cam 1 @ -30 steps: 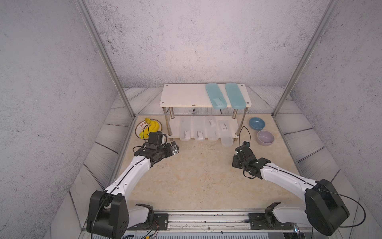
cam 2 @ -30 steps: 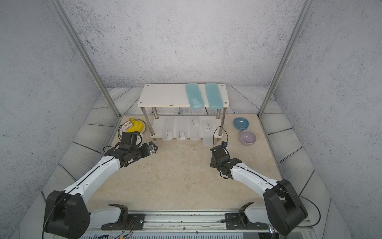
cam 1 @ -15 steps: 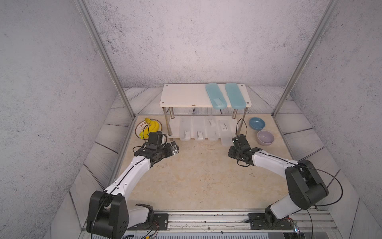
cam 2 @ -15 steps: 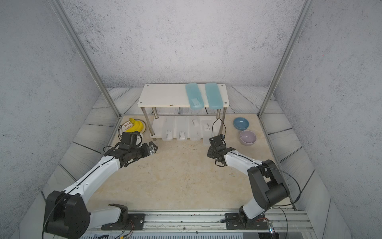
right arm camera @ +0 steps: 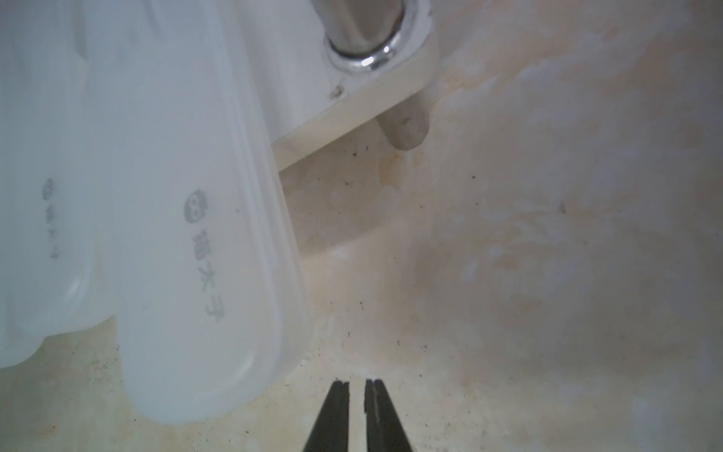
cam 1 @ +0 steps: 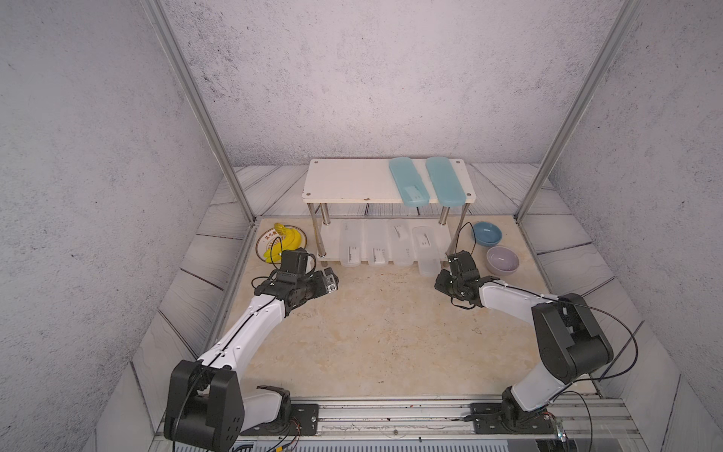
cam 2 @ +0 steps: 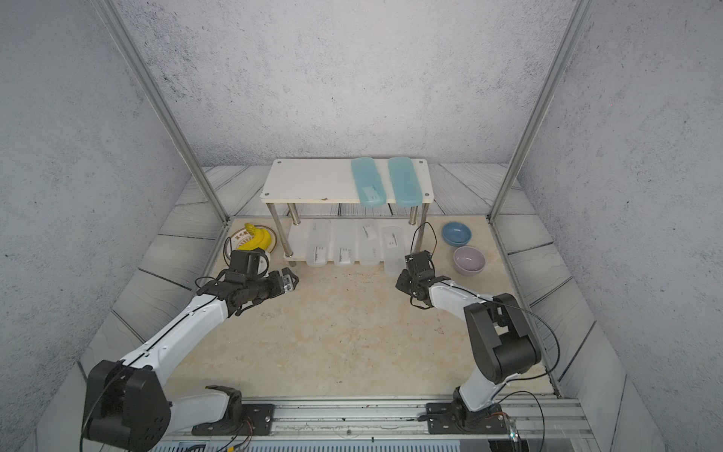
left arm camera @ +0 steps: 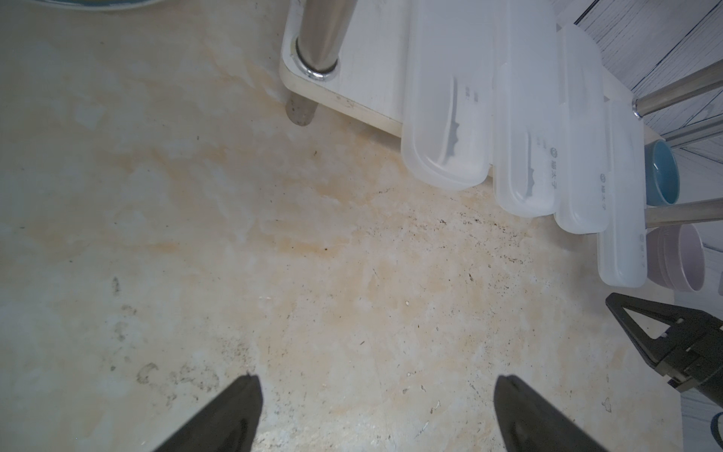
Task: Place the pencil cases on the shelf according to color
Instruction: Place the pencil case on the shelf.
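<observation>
Four clear cases (cam 1: pixel 399 244) lie on the shelf's (cam 1: pixel 348 182) lower board, two teal cases (cam 1: pixel 407 186) above. With the right gripper (right arm camera: pixel 357 385) pressed together and empty, push the overhanging case (cam 1: pixel 426 254) squarely inward; the left gripper (left arm camera: pixel 375 385) stands spread.

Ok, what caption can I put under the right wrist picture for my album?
Shut right gripper beside the end of a clear case that overhangs the shelf.

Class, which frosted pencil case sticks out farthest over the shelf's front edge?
The case nearest the right gripper; its end overhangs past its three neighbours.
</observation>
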